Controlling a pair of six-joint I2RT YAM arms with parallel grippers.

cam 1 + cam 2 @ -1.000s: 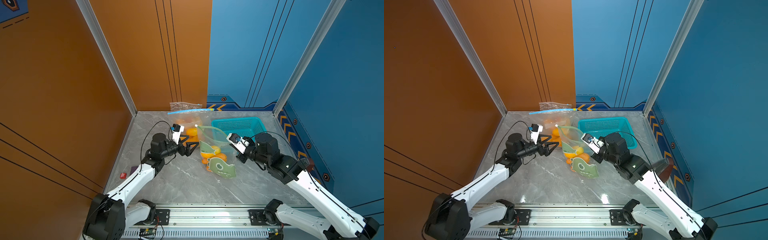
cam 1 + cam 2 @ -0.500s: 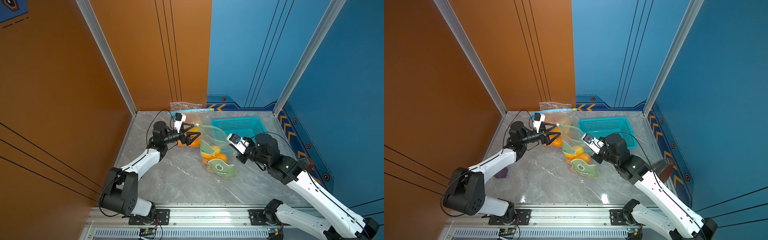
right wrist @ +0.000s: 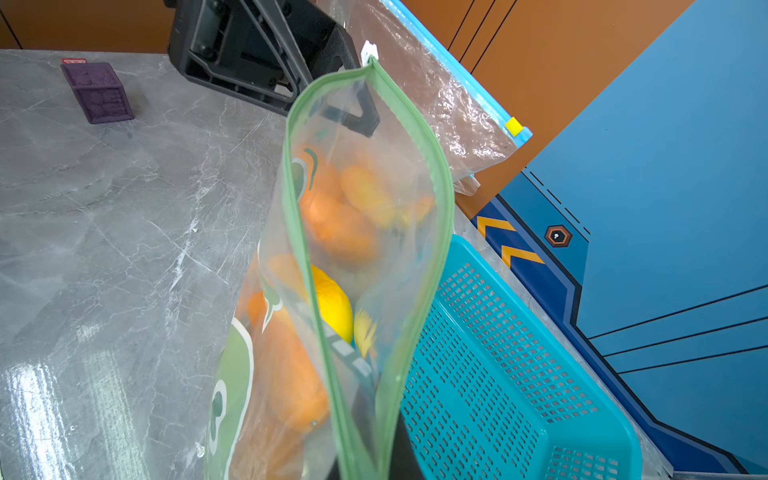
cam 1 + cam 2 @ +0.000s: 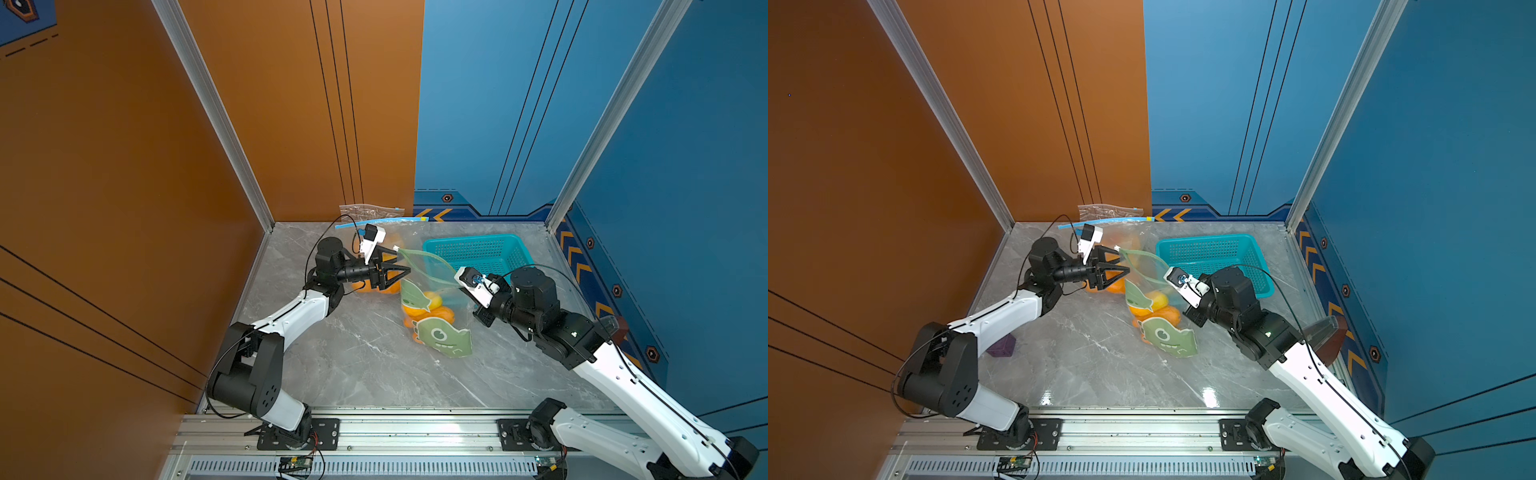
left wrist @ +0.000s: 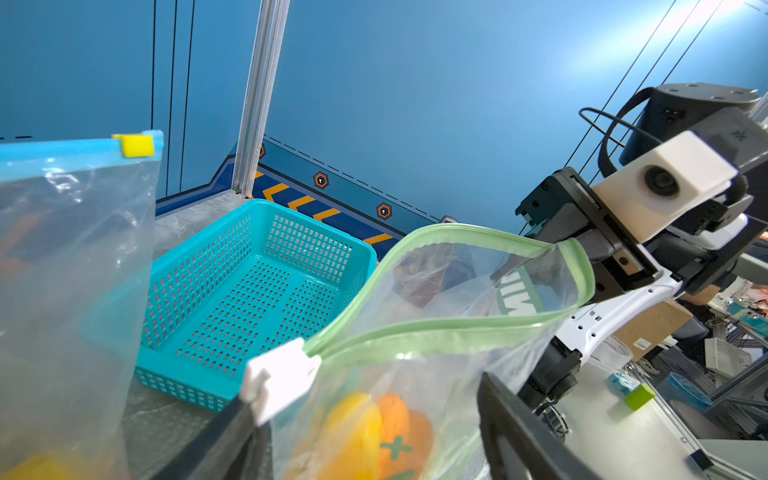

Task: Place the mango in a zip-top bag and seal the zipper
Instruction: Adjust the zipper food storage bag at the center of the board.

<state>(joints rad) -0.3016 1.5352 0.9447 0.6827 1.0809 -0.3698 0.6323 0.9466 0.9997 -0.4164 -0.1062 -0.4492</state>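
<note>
A clear zip-top bag (image 4: 432,291) with a green zipper (image 5: 436,332) and green cartoon prints hangs between my two grippers, its mouth gaping. Inside lie a yellow mango (image 3: 332,303) and orange fruit. My right gripper (image 3: 374,465) is shut on the zipper's end nearest the basket, also plain in the left wrist view (image 5: 573,249). At the opposite end sits the white slider (image 5: 278,378). My left gripper (image 4: 402,260) is open there, jaws apart on either side of the bag's top, with one finger (image 5: 232,436) touching the slider.
A teal basket (image 4: 478,249) stands just behind the bag. A second clear bag (image 4: 374,224) with a blue zipper and yellow slider holds orange fruit by the back wall. A purple cube (image 4: 1003,347) lies near the left arm.
My left gripper swung back and to the right, up to the bag's slider end, and its jaws have narrowed somewhat. The right gripper and the bag have stayed put.
</note>
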